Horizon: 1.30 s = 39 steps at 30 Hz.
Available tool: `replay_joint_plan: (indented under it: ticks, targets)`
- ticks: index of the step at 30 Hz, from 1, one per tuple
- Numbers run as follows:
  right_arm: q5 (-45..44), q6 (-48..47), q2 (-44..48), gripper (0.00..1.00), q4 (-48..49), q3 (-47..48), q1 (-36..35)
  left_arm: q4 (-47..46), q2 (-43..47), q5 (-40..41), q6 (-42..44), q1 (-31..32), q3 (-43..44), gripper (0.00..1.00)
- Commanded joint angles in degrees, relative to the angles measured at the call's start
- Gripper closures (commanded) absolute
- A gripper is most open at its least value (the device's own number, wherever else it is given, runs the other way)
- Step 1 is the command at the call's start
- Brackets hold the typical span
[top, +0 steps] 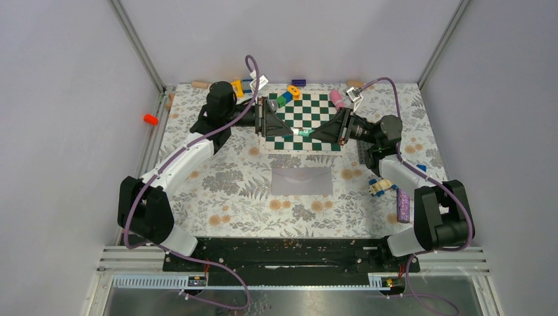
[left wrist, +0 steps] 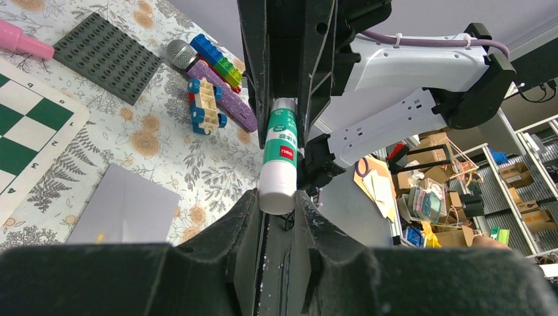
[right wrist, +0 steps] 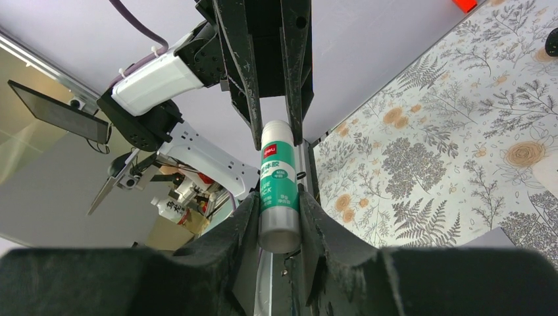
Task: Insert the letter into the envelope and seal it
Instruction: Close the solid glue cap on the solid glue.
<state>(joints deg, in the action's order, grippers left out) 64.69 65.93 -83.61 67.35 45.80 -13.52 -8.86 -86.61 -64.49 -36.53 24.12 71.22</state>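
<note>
**Envelope (top: 303,180) lying on the cloth while both grippers are pinching one glue stick**

The left gripper (left wrist: 279,207) is pressing its two fingers against the white end of the glue stick (left wrist: 279,158), the end next to the red label. The right gripper (right wrist: 279,227) is clamping the opposite end, with its fingers lying tight along both sides of the tube. The two grippers are facing each other tip to tip, and the stick is spanning the short gap between them. In the top view it is hanging level in the air over the near edge of the chessboard (top: 303,112).

Both arms are reaching inward from the sides, left and right, and meeting over that edge of the board.

The envelope is lying flat on the floral cloth (top: 230,184), just beside the near edge of the chessboard and between the two arms. Neither gripper is touching it. Its long sides are running parallel to the board's edge.

Beyond it, in the left wrist view, a dark studded plate (left wrist: 108,56) is resting on the cloth to the right of the board. A heap of toy blocks (left wrist: 207,105) is sitting just beside the plate, and a pink marker (left wrist: 23,41) is lying past the plate's far corner. More small blocks are lying scattered along the far edge of the board.
</note>
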Motion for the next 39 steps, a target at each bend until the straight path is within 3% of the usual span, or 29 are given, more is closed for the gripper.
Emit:
replay_joint_plan:
  ticks: [1, 21, 23, 27, 29, 34, 39]
  targets:
    - [0.0, -2.1, 1.4, 1.00, -0.2, 2.4, -2.7, -1.5, 0.1, 0.0, 1.4, 3.5, 2.4, 0.85]
    - [0.1, -1.8, 1.8, 1.00, 0.3, 3.0, -4.0, 3.1, -0.7, 0.4, 5.3, 5.5, 4.1, 0.84]
    - [0.4, -1.8, 1.9, 1.00, 0.1, 3.0, -4.0, 3.3, -0.5, 0.3, 5.5, 5.5, 4.1, 0.77]
    - [1.2, -2.1, 2.2, 1.00, -0.6, 3.5, -3.9, 5.3, 0.0, 0.4, 7.1, 5.3, 5.0, 0.45]
    - [2.1, -3.2, 2.2, 1.00, -2.5, 4.1, -3.8, 8.1, 0.2, 0.7, 9.2, 4.9, 6.2, 0.35]
    - [4.3, -10.4, 2.6, 1.00, -14.5, 4.8, -3.1, 12.2, 0.4, 0.2, 12.6, 2.7, 8.2, 0.30]
    - [6.4, -26.6, 3.7, 1.00, -38.4, 8.5, -3.1, 26.8, -1.5, -1.1, 24.8, 2.8, 14.4, 0.30]
